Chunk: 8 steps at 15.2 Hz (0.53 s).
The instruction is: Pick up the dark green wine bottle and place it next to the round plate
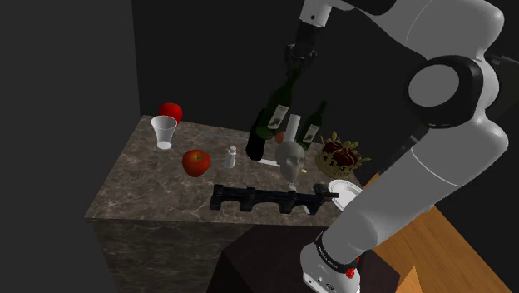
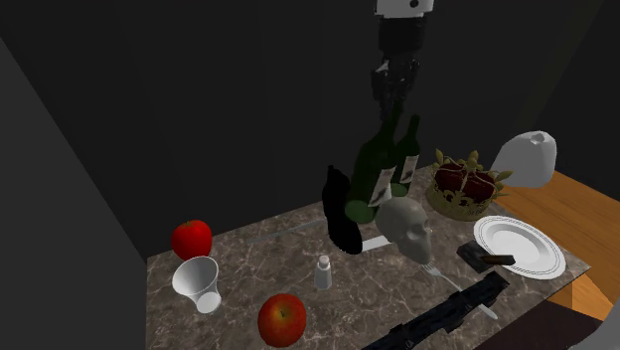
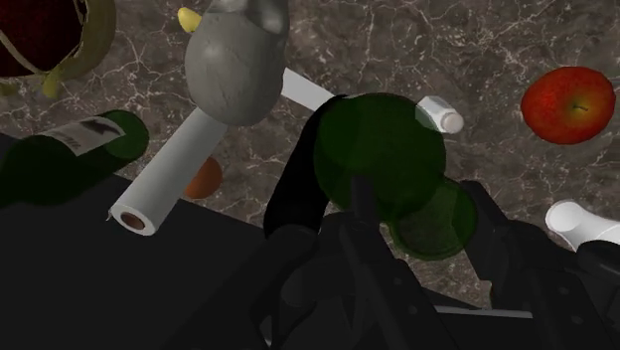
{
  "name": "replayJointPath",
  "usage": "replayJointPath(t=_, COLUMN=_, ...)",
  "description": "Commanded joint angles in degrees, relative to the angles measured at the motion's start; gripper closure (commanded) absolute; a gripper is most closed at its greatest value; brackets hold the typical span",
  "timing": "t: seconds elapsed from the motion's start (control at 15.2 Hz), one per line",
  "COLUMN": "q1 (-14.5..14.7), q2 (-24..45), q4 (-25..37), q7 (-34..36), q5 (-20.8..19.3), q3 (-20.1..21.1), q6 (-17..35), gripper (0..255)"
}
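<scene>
Clenched on the neck of the bottle (image 1: 271,119), the end effector (image 1: 298,63) is seen high above the back of the table (image 1: 125,196). The bottle is held tilted, its base low beside a black object (image 1: 255,143) and just in front of a second bottle (image 1: 313,125); whether the base is clear of the table cannot be told. The carry towards the plate (image 1: 345,191) is judged to be the step in hand, with little of the distance covered. The plate lies at the table's near corner, on the shoulder view's right, well apart from the bottle. Between them stand a skull (image 1: 289,158) and a crown (image 1: 343,152), and a gun (image 1: 266,198) lies along the near edge, its end reaching the plate's rim. The bottle should be raised until its base passes above the skull and crown, and moved slowly, since a long body hung by the neck may swing or slip in the grip. It should be brought upright before it is lowered, and bare table just beside the plate should be chosen, off the rim and off the gun. The grip should be released only once the base is felt to rest flat.
</scene>
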Motion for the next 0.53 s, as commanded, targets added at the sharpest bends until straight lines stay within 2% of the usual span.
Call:
replayJointPath(t=0.0, q1=-0.52, q2=-3.78, q4=-2.01, q7=-1.01, q5=-0.84, q3=-0.5, q6=-1.74, gripper=255)
replayJointPath(t=0.46, q1=-2.12, q2=-13.73, q4=-5.57, q7=-4.11, q5=-3.56, q3=-2.0, q6=-7.96, gripper=255)
